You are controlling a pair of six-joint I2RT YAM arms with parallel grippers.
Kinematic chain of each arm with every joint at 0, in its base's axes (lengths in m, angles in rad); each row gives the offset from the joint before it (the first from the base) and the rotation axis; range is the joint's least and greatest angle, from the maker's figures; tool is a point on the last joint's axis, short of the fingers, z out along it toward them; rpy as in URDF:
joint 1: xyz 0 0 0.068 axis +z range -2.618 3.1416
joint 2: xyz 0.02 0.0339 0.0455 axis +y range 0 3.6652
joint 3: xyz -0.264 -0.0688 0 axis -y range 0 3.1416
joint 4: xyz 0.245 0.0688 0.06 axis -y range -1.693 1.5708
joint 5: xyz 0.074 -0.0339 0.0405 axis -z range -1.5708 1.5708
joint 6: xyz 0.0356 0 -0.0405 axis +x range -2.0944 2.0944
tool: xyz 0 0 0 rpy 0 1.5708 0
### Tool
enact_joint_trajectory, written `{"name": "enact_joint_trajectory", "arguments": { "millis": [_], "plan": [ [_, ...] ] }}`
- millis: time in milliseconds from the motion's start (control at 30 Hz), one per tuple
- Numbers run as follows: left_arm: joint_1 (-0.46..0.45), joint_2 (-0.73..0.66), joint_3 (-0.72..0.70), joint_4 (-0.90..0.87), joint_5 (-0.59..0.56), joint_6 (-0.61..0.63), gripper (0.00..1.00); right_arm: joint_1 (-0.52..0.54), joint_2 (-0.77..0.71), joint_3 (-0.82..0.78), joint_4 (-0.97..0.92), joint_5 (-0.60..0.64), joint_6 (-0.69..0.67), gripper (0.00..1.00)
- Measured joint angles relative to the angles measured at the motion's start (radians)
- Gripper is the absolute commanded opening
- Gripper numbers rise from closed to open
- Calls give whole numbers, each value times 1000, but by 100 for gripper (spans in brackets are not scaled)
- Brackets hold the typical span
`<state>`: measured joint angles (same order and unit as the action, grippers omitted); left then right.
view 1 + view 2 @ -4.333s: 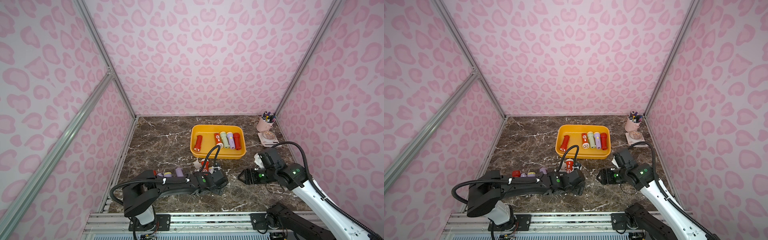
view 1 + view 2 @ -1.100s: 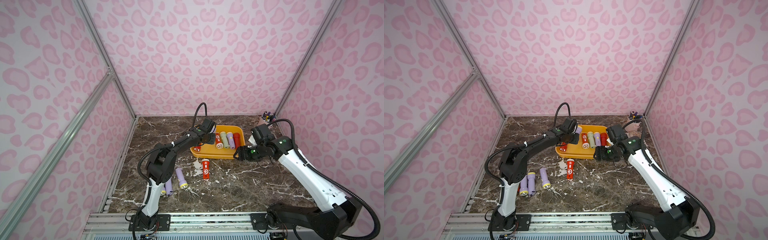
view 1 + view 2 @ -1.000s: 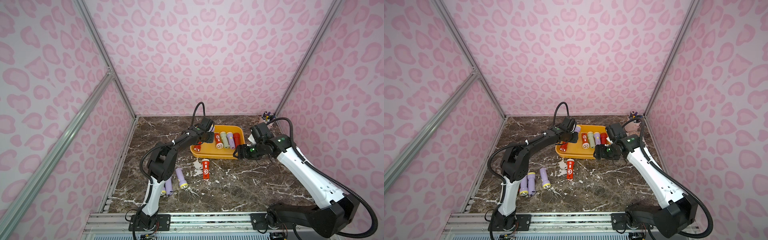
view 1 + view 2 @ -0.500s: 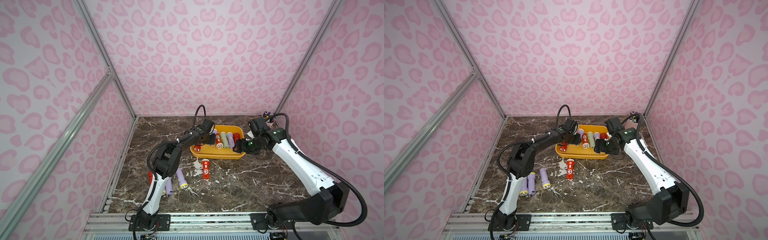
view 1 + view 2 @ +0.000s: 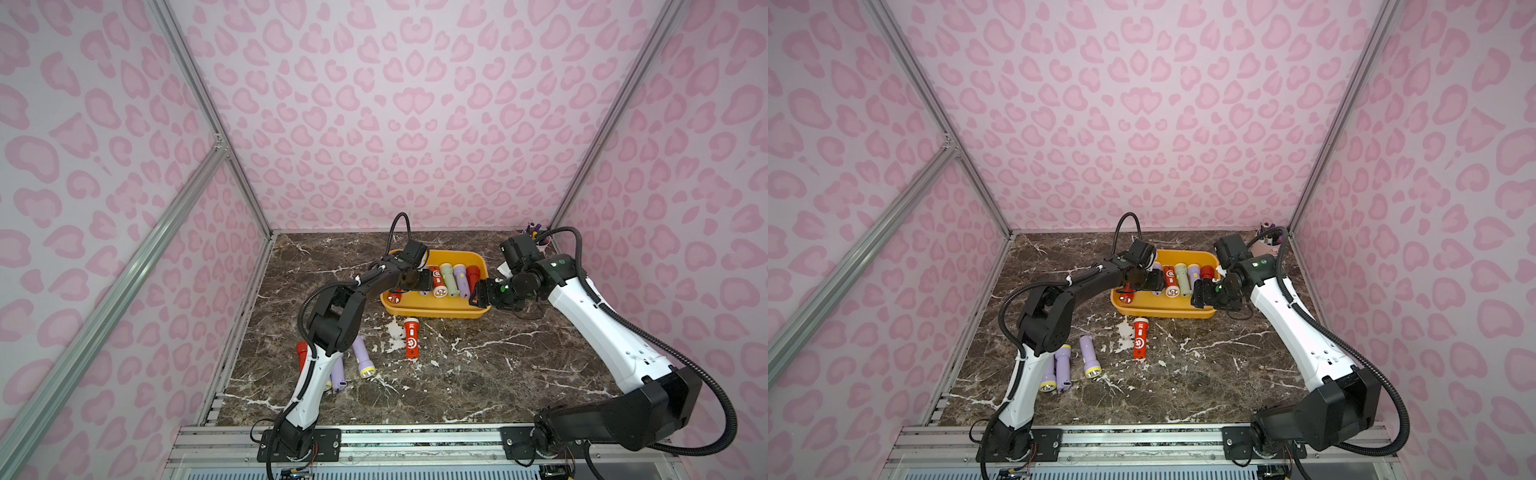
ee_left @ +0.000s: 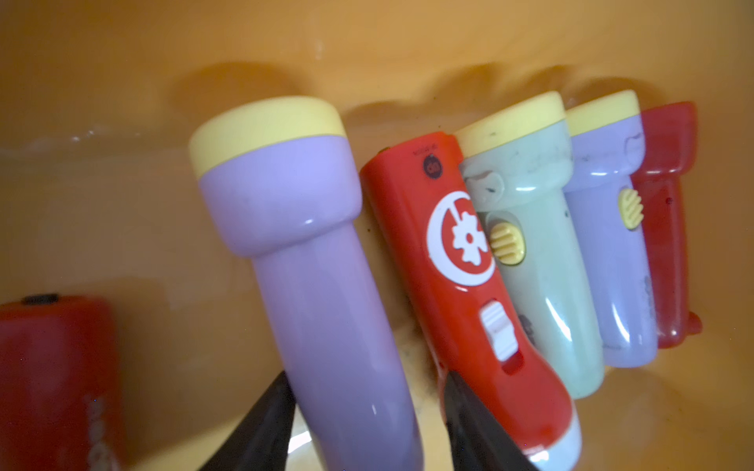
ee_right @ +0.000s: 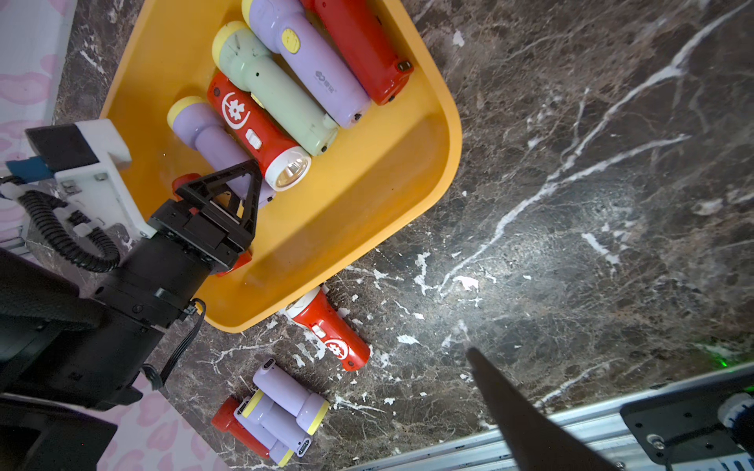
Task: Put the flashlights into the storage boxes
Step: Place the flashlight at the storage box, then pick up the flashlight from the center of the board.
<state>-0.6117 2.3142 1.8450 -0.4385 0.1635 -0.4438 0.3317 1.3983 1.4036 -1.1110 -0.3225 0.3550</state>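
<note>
The yellow-orange storage box (image 5: 432, 309) sits at the back middle of the marble table. A red white-labelled flashlight (image 5: 436, 277), a pale green one (image 5: 446, 276), a lilac one (image 5: 459, 276) and a red one (image 5: 472, 274) lie in it side by side. Another red one (image 5: 394, 296) lies at its left end. My left gripper (image 6: 365, 379) is open inside the box, straddling a lilac flashlight (image 6: 293, 228) that rests on the floor. My right gripper (image 5: 478, 293) is open and empty at the box's right near corner. Only one finger (image 7: 510, 399) shows in the right wrist view.
On the table in front of the box lies a red labelled flashlight (image 5: 410, 337). Near my left arm are three lilac ones (image 5: 362, 357) (image 5: 337, 374) and a red one (image 5: 302, 353). A pink pen cup (image 5: 540, 241) stands in the back right corner. Pink walls enclose three sides.
My left arm has carried a lilac flashlight from the front of the table into the box, and its jaws have just parted. My right arm has swung from the front to the box's right end.
</note>
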Motion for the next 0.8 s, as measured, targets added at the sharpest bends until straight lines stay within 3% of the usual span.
{"name": "enact_joint_trajectory", "arguments": {
  "millis": [167, 400, 567, 800],
  "plan": [
    [0, -19, 0, -2, 9, 0, 72, -5, -37, -18, -18, 3, 0, 74],
    [-2, -151, 0, -2, 3, 24, 95, -7, -96, -50, -18, 8, 1, 74],
    [-4, -309, -70, -8, -41, 47, 95, -7, -135, -82, -11, 8, 6, 74],
    [-17, -635, -397, -25, -164, 42, 93, 5, -200, -150, 10, 3, 9, 75]
  ]
}}
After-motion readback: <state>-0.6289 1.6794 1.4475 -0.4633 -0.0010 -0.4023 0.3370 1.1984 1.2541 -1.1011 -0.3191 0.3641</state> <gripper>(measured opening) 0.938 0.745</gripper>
